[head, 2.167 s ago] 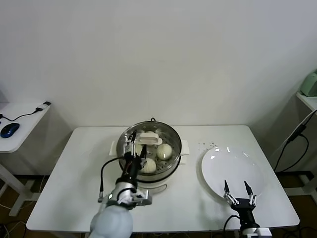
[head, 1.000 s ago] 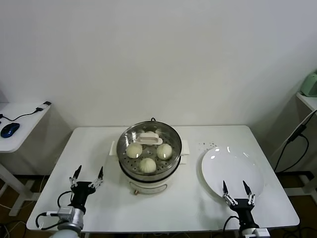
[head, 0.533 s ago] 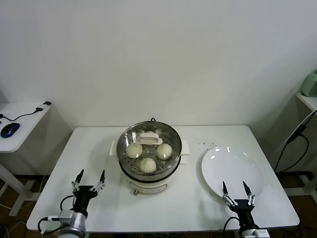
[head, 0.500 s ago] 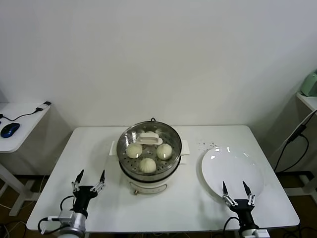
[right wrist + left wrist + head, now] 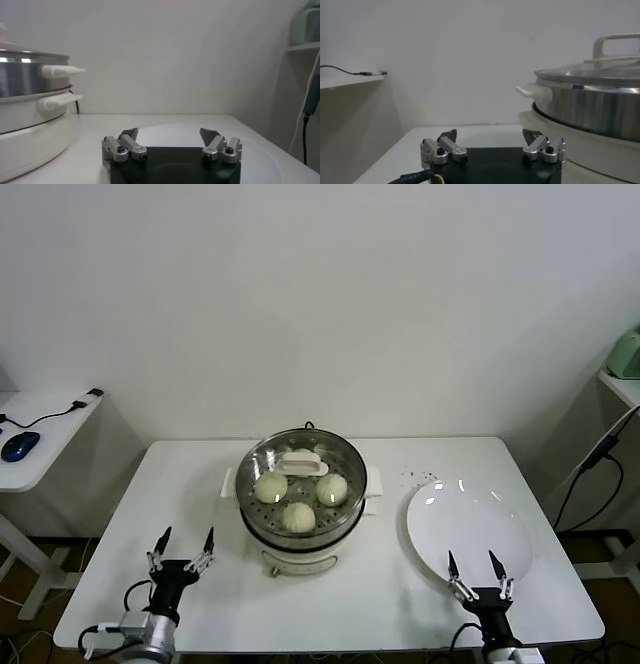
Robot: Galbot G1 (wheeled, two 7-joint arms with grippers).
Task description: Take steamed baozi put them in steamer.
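Note:
The steamer (image 5: 262, 529), a shiny steel pot on a cream-white base, stands at the table's middle back. Three cream-white baozi (image 5: 298, 516) show in it through a glass lid with a white handle (image 5: 301, 464). My left gripper (image 5: 181, 545) is open and empty, low at the front left of the table, apart from the steamer; the pot shows beside it in the left wrist view (image 5: 590, 107). My right gripper (image 5: 473, 569) is open and empty at the front right, just before the white plate (image 5: 470, 529).
The white plate is bare; it also shows in the right wrist view (image 5: 170, 134). A side table (image 5: 35, 434) with a blue mouse stands to the left. A shelf and cables stand at the right edge.
My left arm has drawn back from the steamer to the table's front left and settled there. The right arm has barely moved.

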